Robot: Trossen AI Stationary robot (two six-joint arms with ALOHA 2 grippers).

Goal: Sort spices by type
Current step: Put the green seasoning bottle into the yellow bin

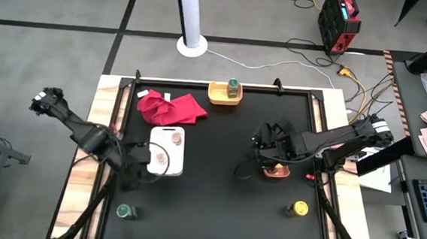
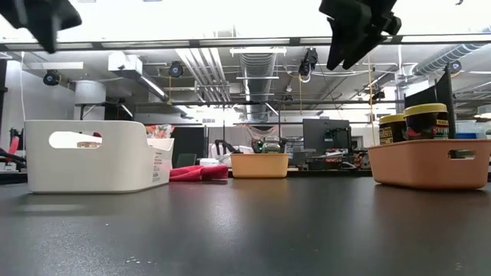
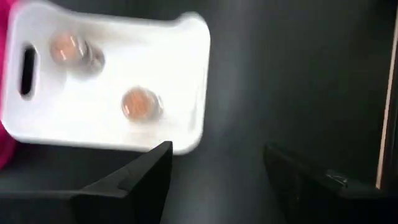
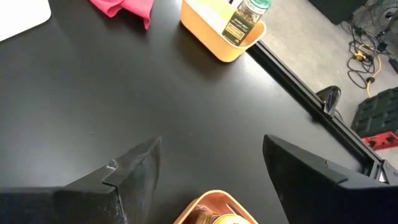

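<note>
Two pinkish-brown jars (image 3: 140, 104) (image 3: 68, 50) stand in the white tray (image 1: 174, 164). My left gripper (image 3: 217, 149) hangs open above the table beside that tray's near edge, with nothing between its fingers. A green-lidded jar (image 1: 233, 85) stands in the yellow tray (image 1: 219, 99) at the far edge. Yellow-lidded jars (image 2: 426, 119) stand in the orange tray (image 2: 426, 165). My right gripper (image 4: 211, 142) is open and empty, raised over the orange tray (image 4: 214, 205). One yellow jar (image 1: 298, 208) and one green-lidded jar (image 1: 125, 211) stand loose on the table near its front.
A red cloth (image 1: 171, 107) lies crumpled between the white tray and the yellow tray. The black table top (image 1: 222, 210) is bounded by a raised rail (image 4: 298, 93) along its far and side edges. Cables and a red box (image 1: 338, 21) lie on the floor beyond.
</note>
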